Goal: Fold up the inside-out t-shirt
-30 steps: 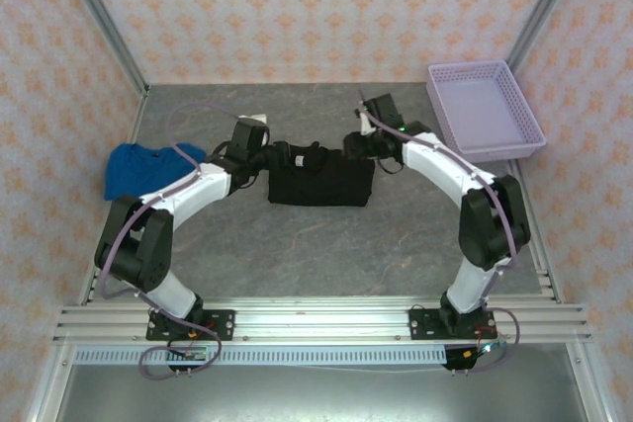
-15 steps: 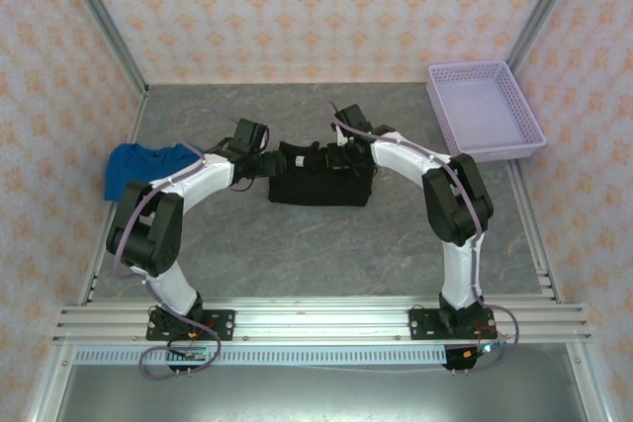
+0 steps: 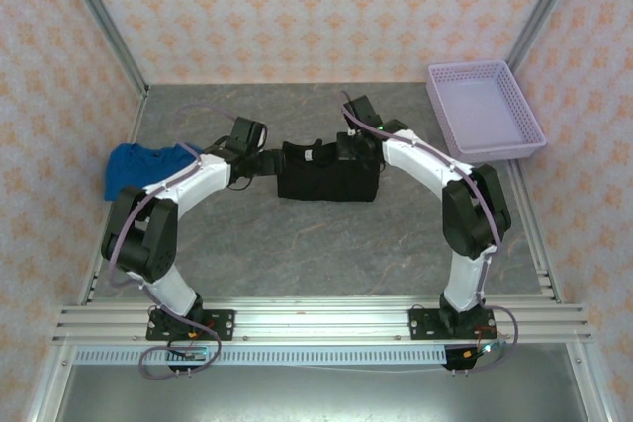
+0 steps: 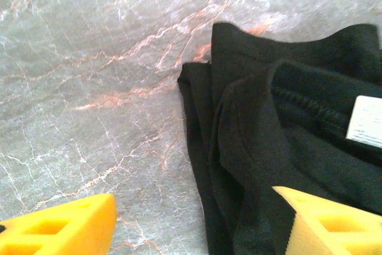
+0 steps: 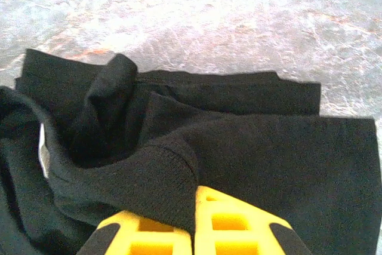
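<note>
Black t-shirt lies bunched on the table. The right gripper pinches it tight. The left gripper stands wide apart.

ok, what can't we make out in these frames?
1. Left wrist view: the white tag is blurred and cut by the right edge, so its print is unreadable.
2. Right wrist view: the right jaws are shut on a ridge of the t-shirt. The cloth hides how many layers are pinched.
3. Top view: the left arm and right arm meet the t-shirt's ends black on black, so the edges are unclear. The left arm overlaps the blue garment.
</note>
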Tool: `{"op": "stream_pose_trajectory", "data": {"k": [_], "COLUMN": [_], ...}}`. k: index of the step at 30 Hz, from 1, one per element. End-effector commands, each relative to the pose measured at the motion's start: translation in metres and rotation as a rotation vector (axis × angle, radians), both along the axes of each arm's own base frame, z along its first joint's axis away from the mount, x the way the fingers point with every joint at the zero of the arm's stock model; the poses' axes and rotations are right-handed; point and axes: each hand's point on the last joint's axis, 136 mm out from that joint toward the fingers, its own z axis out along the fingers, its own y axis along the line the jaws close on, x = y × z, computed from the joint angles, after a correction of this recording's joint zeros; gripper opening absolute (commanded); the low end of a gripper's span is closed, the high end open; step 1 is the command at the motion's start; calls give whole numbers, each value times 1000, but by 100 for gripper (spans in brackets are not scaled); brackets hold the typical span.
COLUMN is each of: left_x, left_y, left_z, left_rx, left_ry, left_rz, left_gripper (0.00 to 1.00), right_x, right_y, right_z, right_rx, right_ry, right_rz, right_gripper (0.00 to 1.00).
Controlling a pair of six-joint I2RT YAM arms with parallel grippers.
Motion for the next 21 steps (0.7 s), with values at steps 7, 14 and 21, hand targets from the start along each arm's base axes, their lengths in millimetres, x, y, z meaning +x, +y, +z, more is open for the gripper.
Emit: {"op": "stream_pose_trajectory", "data": {"k": [7,14,21], "left_x": [11,13,8], "left_y": [-25,-51,-84], "left_z": [16,39,48], "left_rx": [-80,-114,-188], "left_ry": [-60,-135,-190], "left_rz": [-99,-178,-263], "left_gripper": [69,66,66], "right_x": [28,39,18], "right_y": [-34,-14,-11], "right_z": [-37,-26,12], "right_rx": [-146,-38,148], "right_ry": [66,54,2], "right_rz": [-120,-45,-15], "right_gripper": [15,42,51]}}
